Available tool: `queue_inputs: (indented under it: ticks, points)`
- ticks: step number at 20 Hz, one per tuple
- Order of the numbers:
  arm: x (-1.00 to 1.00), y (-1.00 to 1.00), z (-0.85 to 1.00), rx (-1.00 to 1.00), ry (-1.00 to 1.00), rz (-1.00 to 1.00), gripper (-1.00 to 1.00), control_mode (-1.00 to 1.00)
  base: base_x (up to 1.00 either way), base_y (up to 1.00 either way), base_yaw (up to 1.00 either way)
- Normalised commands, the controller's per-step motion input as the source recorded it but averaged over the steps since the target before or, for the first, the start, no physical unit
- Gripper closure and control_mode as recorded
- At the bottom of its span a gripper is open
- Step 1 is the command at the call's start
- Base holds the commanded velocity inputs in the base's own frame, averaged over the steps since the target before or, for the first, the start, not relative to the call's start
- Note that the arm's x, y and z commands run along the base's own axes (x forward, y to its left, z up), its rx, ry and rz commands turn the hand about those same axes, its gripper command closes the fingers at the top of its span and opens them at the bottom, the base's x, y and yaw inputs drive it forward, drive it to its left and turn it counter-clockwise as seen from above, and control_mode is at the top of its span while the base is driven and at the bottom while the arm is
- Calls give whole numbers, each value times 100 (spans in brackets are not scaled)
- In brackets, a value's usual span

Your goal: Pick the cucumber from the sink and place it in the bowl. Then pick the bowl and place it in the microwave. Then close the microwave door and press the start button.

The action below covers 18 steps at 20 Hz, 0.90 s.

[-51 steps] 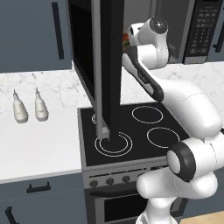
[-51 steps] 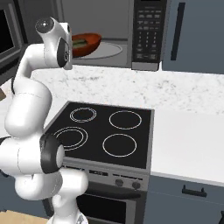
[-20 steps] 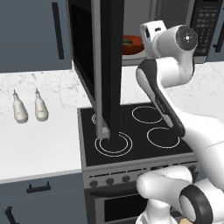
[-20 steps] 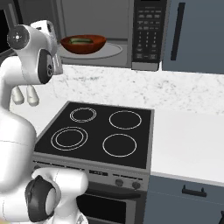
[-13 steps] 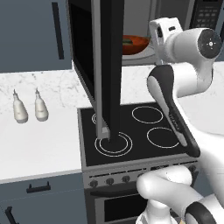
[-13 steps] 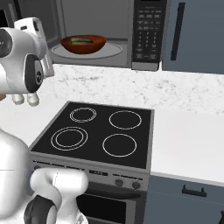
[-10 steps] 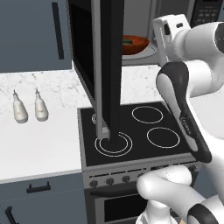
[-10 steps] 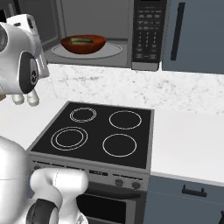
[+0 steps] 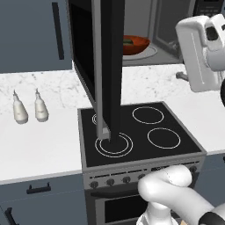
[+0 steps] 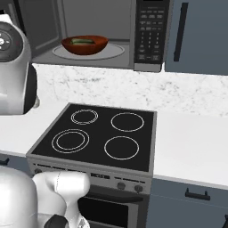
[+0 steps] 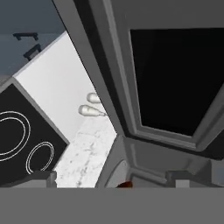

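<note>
Fingers [image 11: 41, 177] stand at full spread, nothing between them and nothing touched; your gripper [image 11: 114, 180] looks along the inner face of the microwave door [image 9: 107, 66], which hangs wide open out over the stove [image 10: 104, 136]. Bowl [image 10: 84, 44] sits on the turntable inside the microwave [image 10: 98, 33], the cucumber [image 10: 83, 42] lying in it as a green sliver (so, by my reading, both placing steps are done and closing the door is the step in hand). To do it well: bring the hand round to the outer face of the door, near its free edge and away from the hinge, and push with a flat of the finger, not a tip. Follow the door's arc; do not shove straight. Keep the wrist clear of the cavity and bowl. Push until the door seats flush, then go for the keypad [image 10: 149, 26] on the right. Two bottles [image 9: 28, 107] stand on the counter [image 9: 39, 140], well apart from the door's swing.
</note>
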Motion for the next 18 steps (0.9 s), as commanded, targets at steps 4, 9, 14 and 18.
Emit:
queue_inputs:
  ticks: [4,9,14,18]
  points:
    - [-100,35,-4,2,0,25,-100,-100,0,0,0]
    - [-100,24,-4,7,-2,12,-100,-100,0,0,0]
    - [-100,7,-11,8,0,1,-100,-100,0,0,0]
    - [-99,51,-31,3,2,10,-100,-100,0,0,0]
